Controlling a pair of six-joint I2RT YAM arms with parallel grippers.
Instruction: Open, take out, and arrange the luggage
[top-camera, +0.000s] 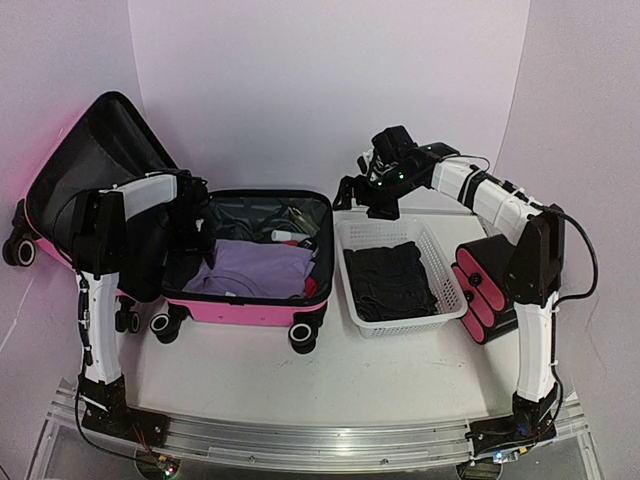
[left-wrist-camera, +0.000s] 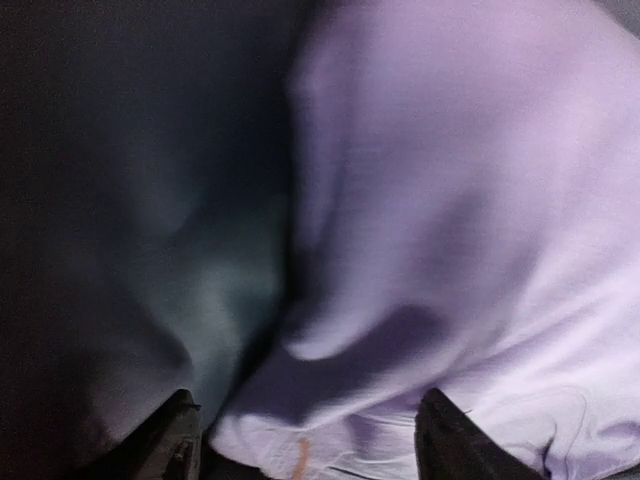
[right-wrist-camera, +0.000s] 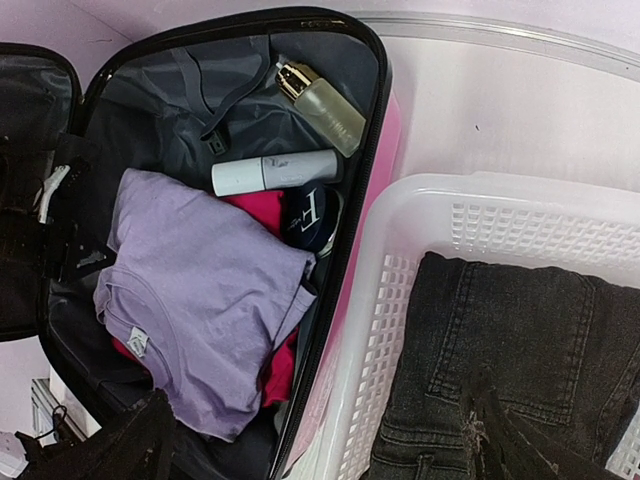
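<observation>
One step done: luggage (top-camera: 250, 305) lies open on the table (top-camera: 400, 380). Jeans (top-camera: 388, 280) sit in the basket (top-camera: 440, 315) right of the luggage. Purple shirt (top-camera: 250, 268) and bottles (right-wrist-camera: 275, 172) are inside it (unpacking partial). Left end effector (left-wrist-camera: 315, 450) spread over the shirt; right end effector (right-wrist-camera: 320, 450) spread too.

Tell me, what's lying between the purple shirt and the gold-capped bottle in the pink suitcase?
A white tube lies between the purple shirt and the bottle, clearest in the right wrist view.

Luggage (top-camera: 240, 311) bright pink, black lining; shirt (right-wrist-camera: 200, 285) lilac; basket (right-wrist-camera: 392, 330) white; jeans (right-wrist-camera: 520, 340) black.
</observation>
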